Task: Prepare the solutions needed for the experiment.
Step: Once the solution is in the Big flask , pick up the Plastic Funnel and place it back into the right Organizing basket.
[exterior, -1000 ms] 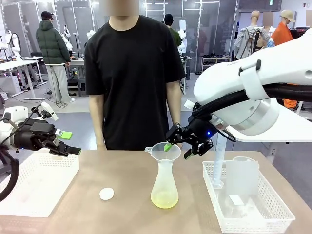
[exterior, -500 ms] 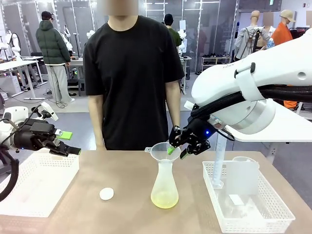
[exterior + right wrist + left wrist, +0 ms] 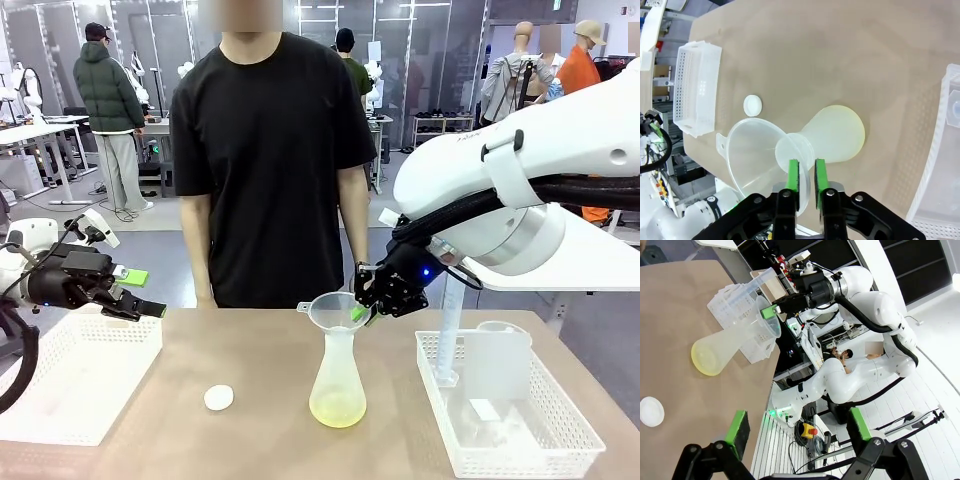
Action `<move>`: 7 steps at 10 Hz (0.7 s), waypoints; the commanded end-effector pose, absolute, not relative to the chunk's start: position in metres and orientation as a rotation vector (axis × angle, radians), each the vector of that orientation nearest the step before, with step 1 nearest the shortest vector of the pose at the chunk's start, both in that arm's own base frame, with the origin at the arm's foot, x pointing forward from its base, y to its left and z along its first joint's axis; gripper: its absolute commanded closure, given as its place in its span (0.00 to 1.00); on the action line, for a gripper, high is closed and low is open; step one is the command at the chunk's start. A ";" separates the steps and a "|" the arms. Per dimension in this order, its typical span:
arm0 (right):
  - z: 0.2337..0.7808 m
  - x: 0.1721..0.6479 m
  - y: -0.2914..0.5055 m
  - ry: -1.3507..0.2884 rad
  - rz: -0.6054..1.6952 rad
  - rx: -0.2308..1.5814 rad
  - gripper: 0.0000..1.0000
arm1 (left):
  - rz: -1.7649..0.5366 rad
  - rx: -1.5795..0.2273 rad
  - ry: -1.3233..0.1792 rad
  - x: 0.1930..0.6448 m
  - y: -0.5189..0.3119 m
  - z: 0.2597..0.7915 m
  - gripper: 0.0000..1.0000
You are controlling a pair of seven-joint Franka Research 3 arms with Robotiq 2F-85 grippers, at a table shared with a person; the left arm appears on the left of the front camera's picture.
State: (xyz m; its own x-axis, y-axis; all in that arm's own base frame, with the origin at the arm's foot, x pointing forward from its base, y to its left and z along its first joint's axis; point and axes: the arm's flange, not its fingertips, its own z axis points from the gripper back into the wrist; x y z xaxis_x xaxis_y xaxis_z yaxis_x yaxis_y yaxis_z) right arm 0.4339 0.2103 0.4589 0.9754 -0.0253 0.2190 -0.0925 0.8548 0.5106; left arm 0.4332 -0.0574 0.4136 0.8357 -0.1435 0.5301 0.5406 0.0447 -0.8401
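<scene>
A clear conical flask [image 3: 338,375] stands mid-table with the solutions [image 3: 337,408], a shallow pale yellow-green layer, in its base. A translucent funnel [image 3: 333,309] sits in its neck. My right gripper [image 3: 362,312] is at the funnel's right rim, its green pads closing on the funnel wall; in the right wrist view the rim of the funnel [image 3: 757,155] runs between the nearly closed fingers of that gripper [image 3: 806,182], above the flask [image 3: 832,135]. My left gripper [image 3: 140,293] hovers open over the left basket, holding nothing; its fingers [image 3: 737,427] stand wide apart.
A white cap [image 3: 218,397] lies left of the flask. A white mesh basket [image 3: 70,385] sits at the left; another basket [image 3: 520,455] at the right holds a measuring cylinder [image 3: 449,335] and a beaker [image 3: 497,360]. A person in black stands behind the table.
My right gripper has stayed at the funnel's rim and its fingers have nearly closed on it. The left arm has not moved.
</scene>
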 end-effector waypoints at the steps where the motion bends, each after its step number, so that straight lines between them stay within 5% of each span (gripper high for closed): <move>1: 0.463 0.438 0.216 -0.198 0.007 0.535 0.87 | -0.545 -1.436 -0.344 0.435 -0.058 0.416 0.00; 2: 0.463 0.437 0.216 -0.194 0.006 0.539 1.00 | -0.545 -1.436 -0.344 0.435 -0.058 0.416 0.00; 7: 0.468 0.428 0.216 -0.182 0.021 0.568 1.00 | -0.545 -1.436 -0.344 0.435 -0.058 0.416 0.00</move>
State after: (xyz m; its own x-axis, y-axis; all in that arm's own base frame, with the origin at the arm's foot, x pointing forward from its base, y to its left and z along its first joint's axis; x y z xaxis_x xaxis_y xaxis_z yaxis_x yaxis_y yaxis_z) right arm 0.4328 0.2132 0.4607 0.9808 -0.0212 0.1937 -0.0846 0.8490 0.5216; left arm 0.4332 -0.0574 0.4136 0.8357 -0.1435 0.5301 0.5406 0.0447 -0.8401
